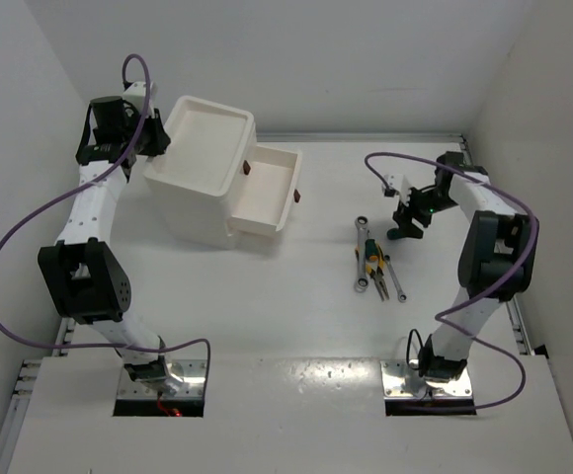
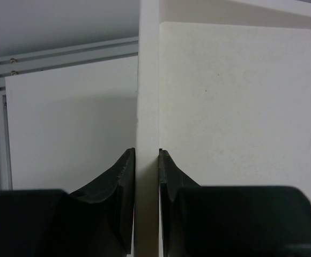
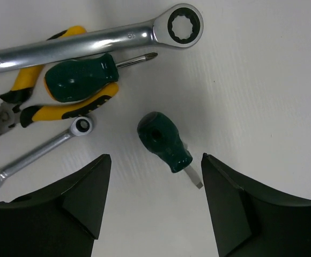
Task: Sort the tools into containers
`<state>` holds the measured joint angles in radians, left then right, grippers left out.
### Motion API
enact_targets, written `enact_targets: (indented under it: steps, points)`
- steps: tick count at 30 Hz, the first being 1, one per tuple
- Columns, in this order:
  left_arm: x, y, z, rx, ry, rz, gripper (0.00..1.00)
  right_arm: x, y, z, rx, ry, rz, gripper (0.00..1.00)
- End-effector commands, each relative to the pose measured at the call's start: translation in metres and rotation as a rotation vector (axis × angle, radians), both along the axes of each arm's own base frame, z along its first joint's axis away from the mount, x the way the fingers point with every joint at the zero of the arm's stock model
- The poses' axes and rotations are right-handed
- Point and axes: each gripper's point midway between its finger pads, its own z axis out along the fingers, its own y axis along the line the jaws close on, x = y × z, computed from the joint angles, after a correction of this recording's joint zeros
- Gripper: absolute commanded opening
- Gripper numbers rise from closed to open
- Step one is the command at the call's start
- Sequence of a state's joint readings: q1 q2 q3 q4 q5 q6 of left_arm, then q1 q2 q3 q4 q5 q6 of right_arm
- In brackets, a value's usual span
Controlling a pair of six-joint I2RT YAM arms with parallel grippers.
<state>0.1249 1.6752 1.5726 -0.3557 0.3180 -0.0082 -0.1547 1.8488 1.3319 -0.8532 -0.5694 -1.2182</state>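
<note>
The white cabinet [image 1: 193, 212] stands at the far left of the table [image 1: 296, 326], its top tray [image 2: 147, 80] bare. One drawer [image 1: 263, 225] is pulled out towards the tools. The left pincer [image 2: 147, 152] is closed onto the tray's upright rim, one finger on each side of the wall, apparently to steady the cabinet.

The tools lie in a loose cluster at the right, well apart from the cabinet. The big wrench [image 3: 91, 42] is the longest. It probably weighs the most and is rigid and slick, so it is best gripped across its flat shank. The yellow-handled pliers [image 3: 59, 111] lie under a stubby cross-tip screwdriver [image 3: 78, 81], with a small wrench [image 3: 37, 152] just beside them.

The smallest piece is a stubby flat-blade screwdriver [image 3: 163, 140], lying alone on the table near the pile but touching nothing. In the right wrist view its long axis runs diagonally, butt end to the upper left and blade to the lower right. The right pincer [image 3: 156, 156] is spread wide above it, holding nothing, and the handle is still beyond its fingertips. The screwdriver looks light and hard, and its rounded handle may roll. Closing across the thick green handle looks safest, since the thin blade would offer little purchase.
</note>
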Motion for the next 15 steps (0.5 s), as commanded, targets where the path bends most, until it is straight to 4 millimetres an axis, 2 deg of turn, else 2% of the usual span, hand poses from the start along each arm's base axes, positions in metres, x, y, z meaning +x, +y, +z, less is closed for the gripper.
enact_targets:
  steps: [1, 7, 11, 15]
  points:
    - [-0.043, -0.036, -0.086, -0.142, 0.340, -0.066, 0.00, 0.020, 0.001, 0.005, 0.001, -0.090, 0.124, 0.69]
    - [-0.044, -0.034, -0.091, -0.133, 0.350, -0.051, 0.00, 0.024, 0.001, -0.014, -0.036, -0.061, 0.183, 0.70]
    - [-0.041, -0.032, -0.087, -0.126, 0.340, -0.044, 0.00, 0.020, 0.004, -0.021, -0.039, -0.015, 0.219, 0.70]
    - [-0.041, -0.032, -0.088, -0.127, 0.349, -0.043, 0.00, 0.019, 0.004, -0.039, -0.054, 0.024, 0.238, 0.70]
